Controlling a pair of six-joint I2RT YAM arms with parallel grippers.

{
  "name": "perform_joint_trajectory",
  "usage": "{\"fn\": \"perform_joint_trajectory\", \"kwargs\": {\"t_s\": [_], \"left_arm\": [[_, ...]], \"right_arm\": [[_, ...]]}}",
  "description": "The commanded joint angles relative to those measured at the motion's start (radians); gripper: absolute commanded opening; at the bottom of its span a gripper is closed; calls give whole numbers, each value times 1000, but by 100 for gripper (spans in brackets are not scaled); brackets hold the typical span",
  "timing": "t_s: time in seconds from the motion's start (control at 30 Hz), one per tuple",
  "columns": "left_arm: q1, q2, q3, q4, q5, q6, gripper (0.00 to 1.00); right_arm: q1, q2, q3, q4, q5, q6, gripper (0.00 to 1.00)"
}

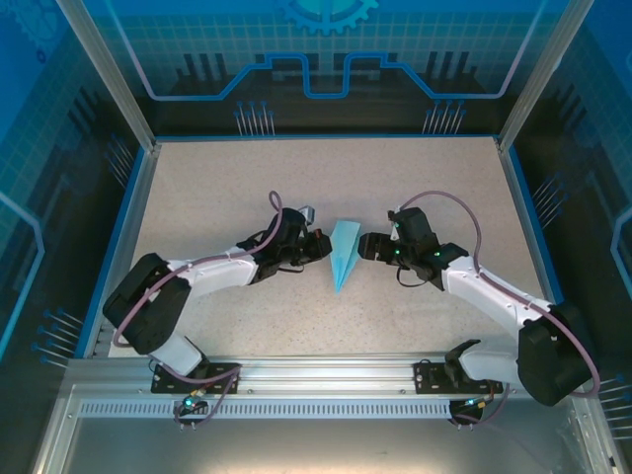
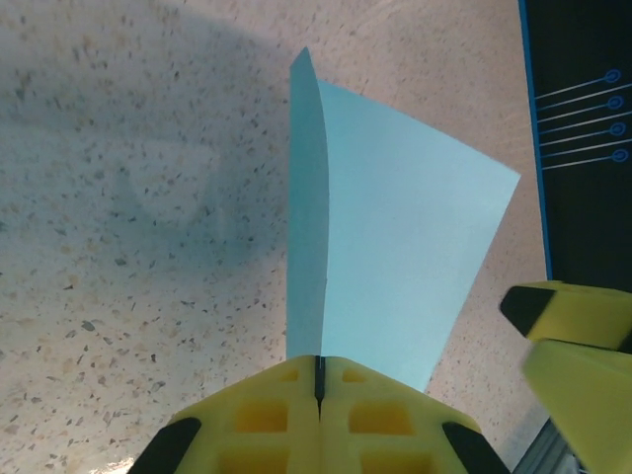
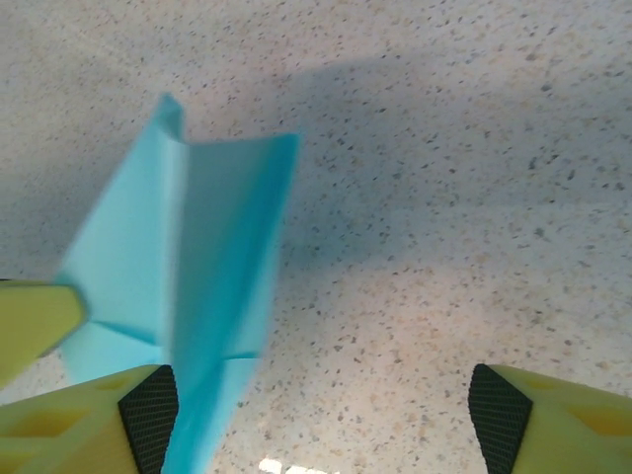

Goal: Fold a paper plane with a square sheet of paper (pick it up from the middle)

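The square sheet of paper is folded into a slim light-blue paper plane [image 1: 344,255] at the middle of the table, its tip pointing toward the near edge. My left gripper [image 1: 321,247] is shut on the plane's centre fold from the left. In the left wrist view the plane [image 2: 395,237] rises from between my closed yellow fingers [image 2: 286,405], one wing spread to the right. My right gripper [image 1: 367,247] stands open just right of the plane. In the right wrist view the plane [image 3: 188,257] lies against the left pad [image 3: 148,410], and the right gripper [image 3: 324,410] has its jaws wide apart.
The speckled tabletop [image 1: 247,188] has a raised blue rim [image 1: 118,237] on the left, back and right sides. An aluminium rail [image 1: 326,375] with both arm bases runs along the near edge. Both yellow fingers of the right gripper [image 2: 578,341] show in the left wrist view.
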Motion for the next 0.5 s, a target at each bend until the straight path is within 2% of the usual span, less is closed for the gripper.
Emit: {"fn": "perform_joint_trajectory", "kwargs": {"t_s": [0.0,0.3,0.47], "left_arm": [[20,57,-39,144,69,-60,0],[22,126,-81,189,62,-91,0],[25,137,-98,189,48,-97,0]], "right_arm": [[16,18,41,-14,-63,-5,73],[134,163,132,-82,-39,17,48],[191,231,181,-131,-25,67,43]]}}
